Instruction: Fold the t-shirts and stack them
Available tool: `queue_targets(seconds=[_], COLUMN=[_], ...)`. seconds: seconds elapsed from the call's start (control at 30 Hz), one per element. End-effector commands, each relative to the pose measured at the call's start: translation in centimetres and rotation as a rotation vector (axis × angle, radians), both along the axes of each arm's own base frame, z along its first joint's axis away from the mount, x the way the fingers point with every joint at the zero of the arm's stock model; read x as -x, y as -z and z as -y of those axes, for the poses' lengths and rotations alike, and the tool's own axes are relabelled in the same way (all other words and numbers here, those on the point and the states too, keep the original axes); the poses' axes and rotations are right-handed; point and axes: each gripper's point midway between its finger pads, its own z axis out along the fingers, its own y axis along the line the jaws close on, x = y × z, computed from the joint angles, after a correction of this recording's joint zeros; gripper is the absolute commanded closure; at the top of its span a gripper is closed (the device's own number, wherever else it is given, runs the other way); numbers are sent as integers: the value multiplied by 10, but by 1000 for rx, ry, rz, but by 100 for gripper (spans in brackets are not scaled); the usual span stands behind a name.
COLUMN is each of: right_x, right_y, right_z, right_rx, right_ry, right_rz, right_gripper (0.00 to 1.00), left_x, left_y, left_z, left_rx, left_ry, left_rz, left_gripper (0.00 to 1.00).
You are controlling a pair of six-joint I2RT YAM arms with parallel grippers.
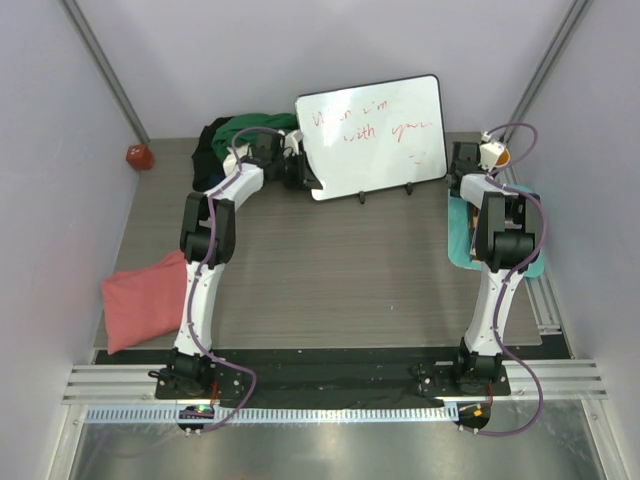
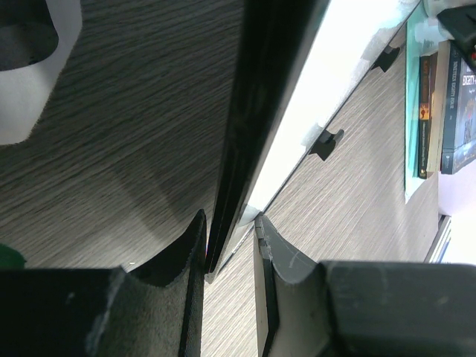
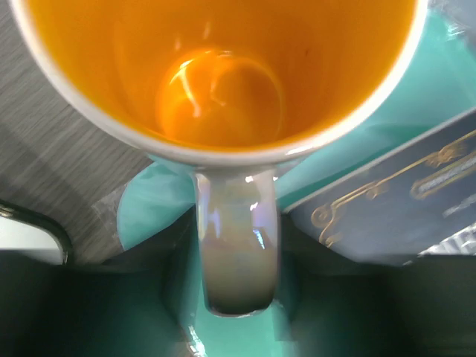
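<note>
jaws of the left gripper (image 2: 229, 236) clamp the whiteboard (image 2: 253, 111) edge, plain only at that wrist. right gripper (image 3: 238, 290) jaws open around the mug (image 3: 223, 89) handle above the teal mat (image 3: 149, 208). only overhead shows shirts: dark green t-shirt (image 1: 255, 126) and black t-shirt (image 1: 208, 140) heaped far-left, salmon pink t-shirt (image 1: 145, 300) near-left.

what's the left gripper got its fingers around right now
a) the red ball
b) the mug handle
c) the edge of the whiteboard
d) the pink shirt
c: in the left wrist view the left gripper has one finger on each side of the whiteboard, closing on its dark edge.
</note>
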Motion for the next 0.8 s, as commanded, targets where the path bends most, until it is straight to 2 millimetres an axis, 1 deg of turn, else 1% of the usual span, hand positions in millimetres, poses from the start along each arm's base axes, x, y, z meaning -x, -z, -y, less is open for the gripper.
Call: queue_targets(seconds=[0.0,0.2,0.27,0.4,0.47,0.53,0.57,0.63,0.67,0.77], right_x=[7,5,0,-6,-5,-3,-1,5,7,15], right_y=[-23,-26,-29,-35,-37,-42,-50,-55,-65,-77], right_z=[2,-1,-4,-3,-2,-1,1,3,4,7], right_rx=[8,10,12,21,26,38,47,55,62,76], right_ry=[26,12,-4,-11,-7,3,14,27,37,58], right_rz=[8,18,33,41,36,34,44,44,61,70], right_gripper=[28,28,28,28,28,28,28,28,28,28], left_x=[-3,-5,-5,-5,-6,-7,-8,-11,-11,-13], left_y=[21,20,19,20,20,20,21,19,20,25], left_z=[-36,-35,-35,-35,-34,-32,-32,-30,-29,-27], left_rx=[-98,-93,-93,-93,-90,-88,-88,-83,-82,-86], left_ry=[-127,-131,-130,-131,-132,-133,-133,-136,-136,-134], left_rz=[-89,-91,-88,-90,-90,-89,-92,-89,-91,-101], left_gripper=[100,100,100,100,100,100,100,100,100,100])
